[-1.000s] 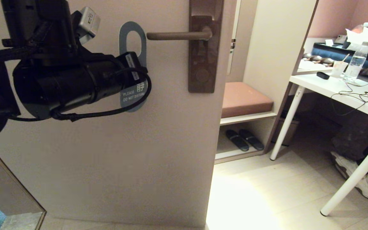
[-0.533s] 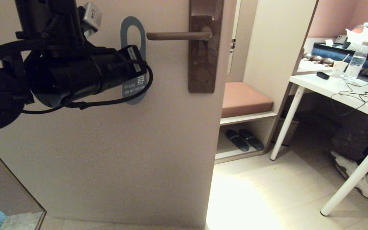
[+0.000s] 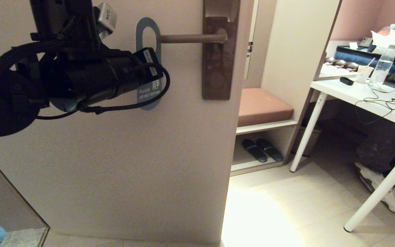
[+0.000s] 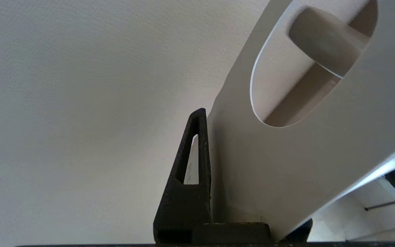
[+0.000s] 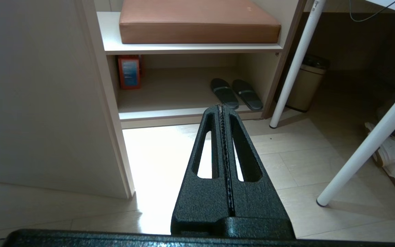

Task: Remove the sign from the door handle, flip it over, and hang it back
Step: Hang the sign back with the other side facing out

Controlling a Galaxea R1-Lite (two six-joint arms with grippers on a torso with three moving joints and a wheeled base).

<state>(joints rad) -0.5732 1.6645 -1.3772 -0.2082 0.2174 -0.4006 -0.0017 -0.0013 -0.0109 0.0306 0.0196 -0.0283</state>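
1. My left pincer (image 4: 214,164) was clamped on the lower half of the sign (image 3: 148,61), holding it upright against the door (image 3: 115,154); the right pincer (image 5: 223,113) was closed on nothing, parked low and pointing roughly level.
2. The sign's oval hole sat level with the free tip of the door handle (image 3: 190,37), which pointed straight at it; in the left wrist view the tip showed inside the hole.
3. I judged the coming move a slide along the lever's level axis, toward the backplate (image 3: 218,58).
4. The sign was a thin, stiff, flat card, grey-blue with white lettering; the handle a slim, smooth bronze bar.
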